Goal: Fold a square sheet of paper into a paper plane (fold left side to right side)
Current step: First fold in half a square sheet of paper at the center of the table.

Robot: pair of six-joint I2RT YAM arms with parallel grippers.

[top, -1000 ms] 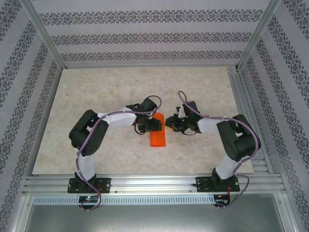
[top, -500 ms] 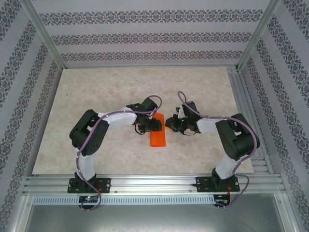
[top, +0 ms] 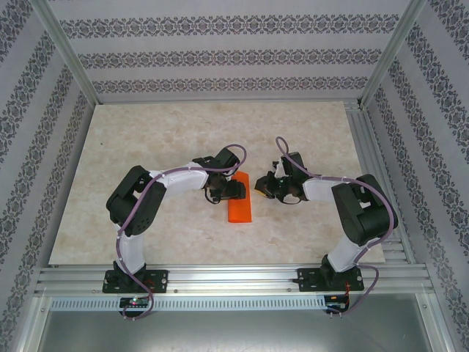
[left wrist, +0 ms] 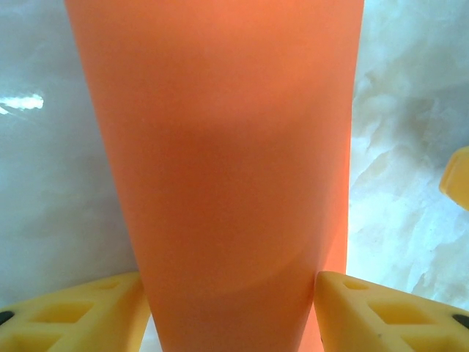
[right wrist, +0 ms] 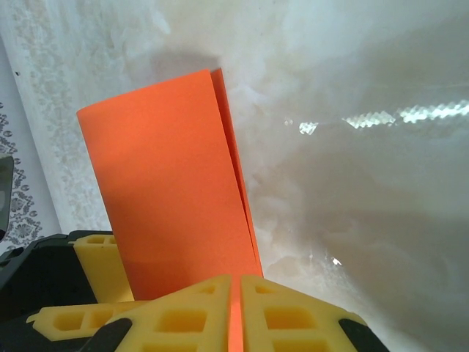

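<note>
**A:** Step in hand?

**B:** The left-to-right fold is judged made. The square sheet of paper [top: 239, 203] lies doubled on the table [top: 161, 139], straddled by the left gripper [left wrist: 231, 290], jaws apart. The right gripper [right wrist: 234, 282] is clenched just beside it; a pinch cannot be confirmed.

**A:** Next?

**B:** Firm creasing is called for. The sheet is crowded by both grippers.

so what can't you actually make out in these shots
Top view: far left corner of the paper, under the left gripper; right gripper too small to read.
Left wrist: both paper ends cut off by the frame; surface blurred, too close.
Right wrist: paper's near end, behind the right gripper; whether it pinches the paper or orange just shows through the gap.
</note>
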